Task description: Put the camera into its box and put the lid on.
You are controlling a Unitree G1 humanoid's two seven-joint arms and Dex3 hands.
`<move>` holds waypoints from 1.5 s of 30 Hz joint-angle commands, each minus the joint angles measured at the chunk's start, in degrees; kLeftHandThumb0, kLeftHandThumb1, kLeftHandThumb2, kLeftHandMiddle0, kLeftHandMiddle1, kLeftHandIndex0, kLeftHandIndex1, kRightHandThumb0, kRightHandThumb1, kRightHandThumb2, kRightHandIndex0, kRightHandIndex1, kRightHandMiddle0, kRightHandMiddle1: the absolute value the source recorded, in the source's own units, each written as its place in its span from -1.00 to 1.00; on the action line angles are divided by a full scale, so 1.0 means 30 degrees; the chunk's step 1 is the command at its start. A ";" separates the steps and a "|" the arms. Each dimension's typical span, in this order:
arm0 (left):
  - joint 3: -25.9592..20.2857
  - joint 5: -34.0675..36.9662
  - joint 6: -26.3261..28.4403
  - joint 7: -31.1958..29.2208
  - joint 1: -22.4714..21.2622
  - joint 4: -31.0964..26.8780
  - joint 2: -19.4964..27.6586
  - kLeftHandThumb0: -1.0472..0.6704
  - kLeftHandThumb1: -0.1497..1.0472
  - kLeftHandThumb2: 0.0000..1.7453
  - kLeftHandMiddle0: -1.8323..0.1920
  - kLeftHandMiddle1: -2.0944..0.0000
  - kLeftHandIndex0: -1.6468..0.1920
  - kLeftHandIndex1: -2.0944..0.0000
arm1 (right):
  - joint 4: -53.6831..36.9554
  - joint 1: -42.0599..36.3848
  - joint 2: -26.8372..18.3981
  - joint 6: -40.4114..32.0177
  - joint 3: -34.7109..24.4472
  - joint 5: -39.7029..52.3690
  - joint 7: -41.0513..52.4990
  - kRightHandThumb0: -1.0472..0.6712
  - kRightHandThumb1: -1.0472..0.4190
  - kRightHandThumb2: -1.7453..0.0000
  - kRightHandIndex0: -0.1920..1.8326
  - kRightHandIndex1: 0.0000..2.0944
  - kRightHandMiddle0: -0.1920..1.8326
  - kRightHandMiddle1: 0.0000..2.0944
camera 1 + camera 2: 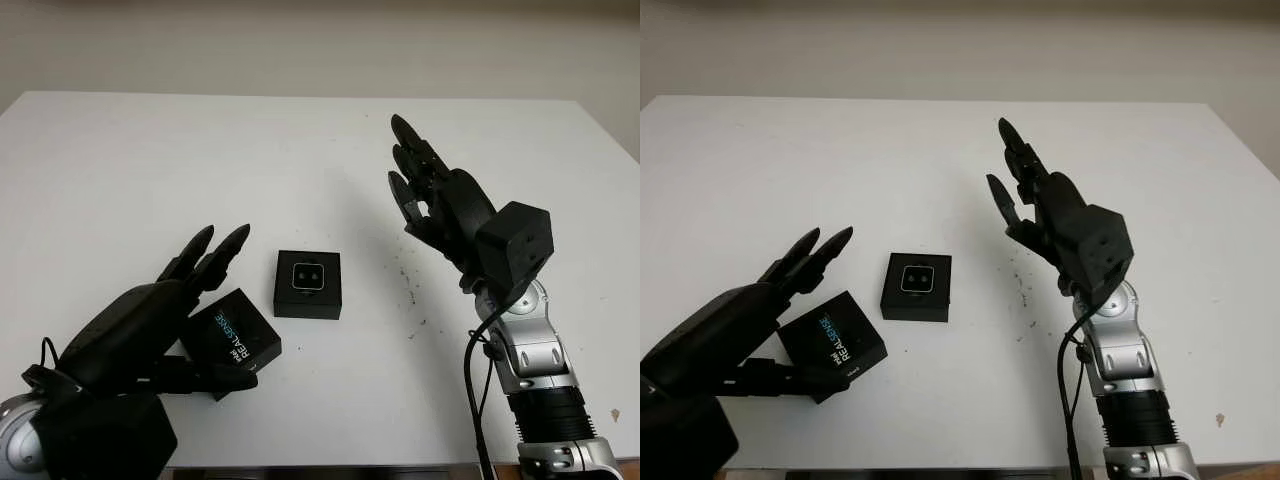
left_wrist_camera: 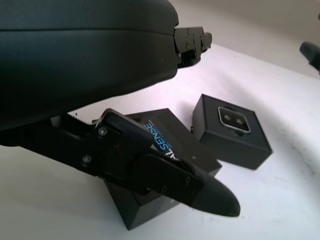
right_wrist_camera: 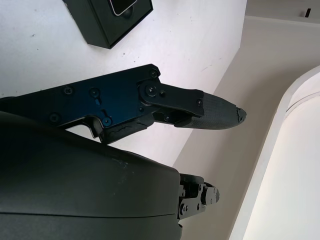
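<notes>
**rig_op:** Going left to right in the left eye view. My left hand point(image 1: 165, 315) is at the lower left, and its fingers are open, reaching for the lid point(image 1: 232, 340), the black piece with the REALSENSE print. The thumb hovers by the lid's near edge with the other 2 fingers over the top. It isn't holding the lid yet, and the lid looks like it's on the table point(image 1: 150, 160).

**benchbot42:** And the camera?

**rig_op:** It's already sitting in its box point(image 1: 308, 284), centre of frame just right of the lid, and you can see the camera point(image 1: 306, 275) face with its 2 lenses pointing up. My right hand point(image 1: 430, 200) is at the right, raised off the table, open, holding nothing. My guess is it's parked there to leave the box free for the lid.
</notes>
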State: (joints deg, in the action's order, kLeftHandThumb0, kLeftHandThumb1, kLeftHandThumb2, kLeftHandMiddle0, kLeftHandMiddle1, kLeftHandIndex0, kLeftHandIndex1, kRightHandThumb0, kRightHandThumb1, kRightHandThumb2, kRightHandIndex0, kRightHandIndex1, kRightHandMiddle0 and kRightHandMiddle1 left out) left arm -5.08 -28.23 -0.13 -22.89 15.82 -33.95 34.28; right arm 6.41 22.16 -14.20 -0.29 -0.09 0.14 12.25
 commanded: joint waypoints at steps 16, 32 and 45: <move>0.2487 -0.5594 0.0554 0.0614 -0.0453 0.0601 -0.0846 -0.80 0.86 -0.94 0.98 0.95 1.00 1.00 | -0.0023 -0.0086 0.0152 0.0554 -0.0126 -0.0012 -0.0161 -0.52 -1.00 0.33 -0.82 -0.95 -0.79 -0.94; 0.2819 -0.5748 0.2082 -0.0719 -0.0734 0.0406 -0.1375 -0.48 0.80 -0.94 0.78 0.90 0.89 0.93 | 0.0035 -0.0050 0.0245 0.0688 -0.0129 -0.0042 -0.0195 -0.49 -1.00 0.33 -0.81 -0.94 -0.79 -0.94; 0.2928 -0.7259 0.2062 -0.1265 -0.0846 0.0052 -0.1000 0.13 0.93 -0.94 0.86 -0.32 0.67 0.37 | -0.0108 -0.0091 0.0236 0.0611 -0.0160 -0.0164 -0.0256 -0.49 -1.00 0.32 -0.80 -0.94 -0.78 -0.93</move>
State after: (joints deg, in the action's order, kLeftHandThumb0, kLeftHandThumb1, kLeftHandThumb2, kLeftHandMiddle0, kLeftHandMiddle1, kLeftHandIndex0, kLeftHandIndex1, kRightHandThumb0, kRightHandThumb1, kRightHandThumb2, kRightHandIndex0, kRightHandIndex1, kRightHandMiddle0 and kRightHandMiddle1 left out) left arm 3.33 -49.45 5.86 -26.13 12.53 -33.77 30.92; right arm 6.64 22.01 -13.41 1.38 -0.22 -0.28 11.67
